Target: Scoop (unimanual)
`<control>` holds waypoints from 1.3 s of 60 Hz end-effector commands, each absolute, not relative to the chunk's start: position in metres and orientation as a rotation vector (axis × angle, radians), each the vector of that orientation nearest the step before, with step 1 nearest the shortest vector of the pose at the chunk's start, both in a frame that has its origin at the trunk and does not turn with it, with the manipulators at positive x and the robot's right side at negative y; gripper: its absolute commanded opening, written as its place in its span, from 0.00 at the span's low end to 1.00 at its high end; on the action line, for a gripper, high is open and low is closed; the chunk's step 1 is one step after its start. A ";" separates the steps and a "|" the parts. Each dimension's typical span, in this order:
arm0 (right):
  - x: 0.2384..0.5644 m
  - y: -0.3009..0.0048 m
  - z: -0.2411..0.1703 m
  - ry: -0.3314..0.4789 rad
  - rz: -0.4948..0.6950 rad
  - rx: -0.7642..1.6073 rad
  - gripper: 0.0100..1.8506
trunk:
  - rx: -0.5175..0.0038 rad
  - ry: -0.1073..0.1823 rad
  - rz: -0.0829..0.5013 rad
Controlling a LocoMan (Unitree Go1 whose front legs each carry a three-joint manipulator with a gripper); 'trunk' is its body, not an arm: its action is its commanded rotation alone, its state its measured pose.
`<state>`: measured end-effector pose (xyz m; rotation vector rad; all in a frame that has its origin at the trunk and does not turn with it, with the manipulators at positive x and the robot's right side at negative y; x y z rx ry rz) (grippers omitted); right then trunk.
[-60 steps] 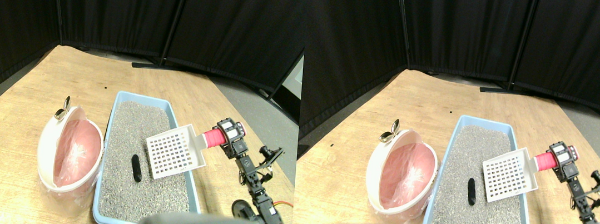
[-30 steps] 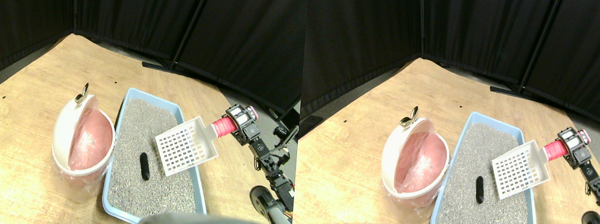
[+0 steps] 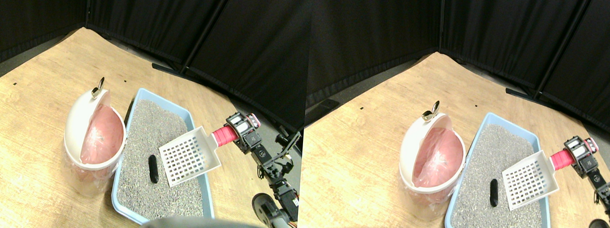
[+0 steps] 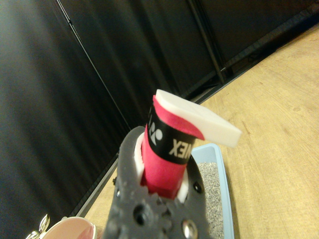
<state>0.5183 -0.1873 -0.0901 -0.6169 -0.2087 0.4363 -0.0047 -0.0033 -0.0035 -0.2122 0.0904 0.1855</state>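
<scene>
We're pre-scoop: right claw (image 3: 240, 130) pinching the scoop (image 3: 190, 156) by its pink handle above the litter tray (image 3: 129, 120); next we dip under the dark lump (image 3: 153, 168).

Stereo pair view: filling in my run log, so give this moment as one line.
phase: scoop approach | right gripper: shut on scoop handle | scoop: empty, above litter tray | black lump: on litter | bin: open

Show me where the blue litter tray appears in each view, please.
Stereo pair view: the blue litter tray lies at lower centre, right of the white bin.
Wrist view: only one corner shows beside the pink handle.
Shared landmark: the grey litter inside the tray.
</scene>
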 end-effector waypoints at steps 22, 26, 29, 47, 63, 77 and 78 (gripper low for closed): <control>0.521 -0.173 -0.082 -0.294 0.520 -0.765 0.03 | -0.235 0.124 0.198; 0.519 -0.167 -0.086 -0.282 0.532 -0.770 0.03 | -0.238 0.125 0.202; 0.515 -0.160 -0.093 -0.248 0.546 -0.753 0.03 | -0.240 0.127 0.203; 0.509 -0.138 -0.135 -0.152 0.592 -0.702 0.03 | -0.257 0.152 0.227; 0.494 -0.116 -0.162 -0.091 0.649 -0.592 0.03 | -0.285 0.174 0.252; 0.483 -0.096 -0.170 -0.058 0.672 -0.537 0.03 | -0.307 0.172 0.270; 0.482 -0.095 -0.171 -0.060 0.674 -0.538 0.03 | -0.307 0.171 0.271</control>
